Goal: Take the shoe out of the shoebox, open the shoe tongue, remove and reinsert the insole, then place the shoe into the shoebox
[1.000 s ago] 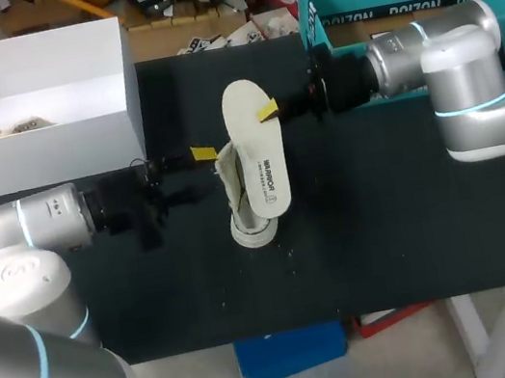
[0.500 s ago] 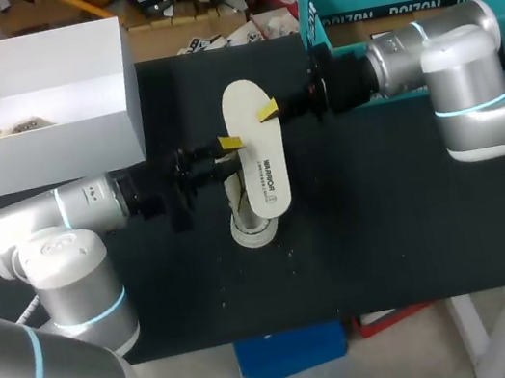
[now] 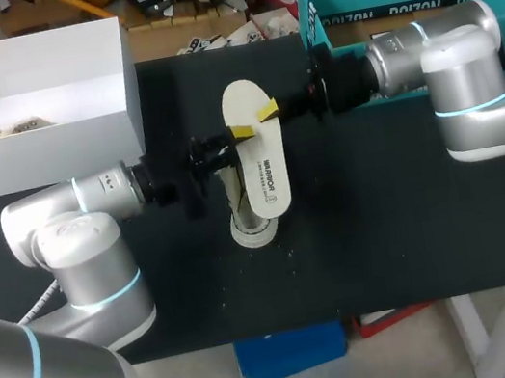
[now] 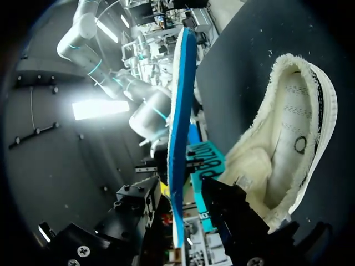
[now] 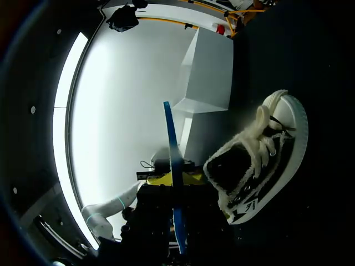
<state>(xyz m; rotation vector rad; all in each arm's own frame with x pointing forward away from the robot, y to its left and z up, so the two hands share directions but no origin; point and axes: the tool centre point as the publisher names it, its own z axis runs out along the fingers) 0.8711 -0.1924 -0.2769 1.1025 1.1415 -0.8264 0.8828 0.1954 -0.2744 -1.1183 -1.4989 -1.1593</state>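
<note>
Over the middle of the black table (image 3: 405, 221), the right gripper (image 3: 267, 111) is pinching a flat cream foam insole with a blue underside (image 3: 261, 173) by one long edge. It's holding it above the off-white canvas shoe (image 3: 252, 232), which lies on the table underneath. The shoe is out of the open white cardboard shoebox (image 3: 114, 96), which sits well apart at the far left corner.

The left gripper (image 3: 239, 134) is at the insole's opposite edge with its fingers spread and the insole running between them. Its wrist view shows a gap on one side, so I'd say it isn't gripping yet.

Looks to me like it's setting up a two-handed hold to get the insole back in. If so, I'd want the left fingers to close squarely on the edge without bending the foam. The right should hang on until that grip is firm, and only then should the toe end get steered into the shoe's opening.

Compared with a second ago, the left arm has swung in a lot. Its gripper was only at the left edge of the shoe then, and now it's right at the insole. The right arm, insole and shoe haven't budged.
</note>
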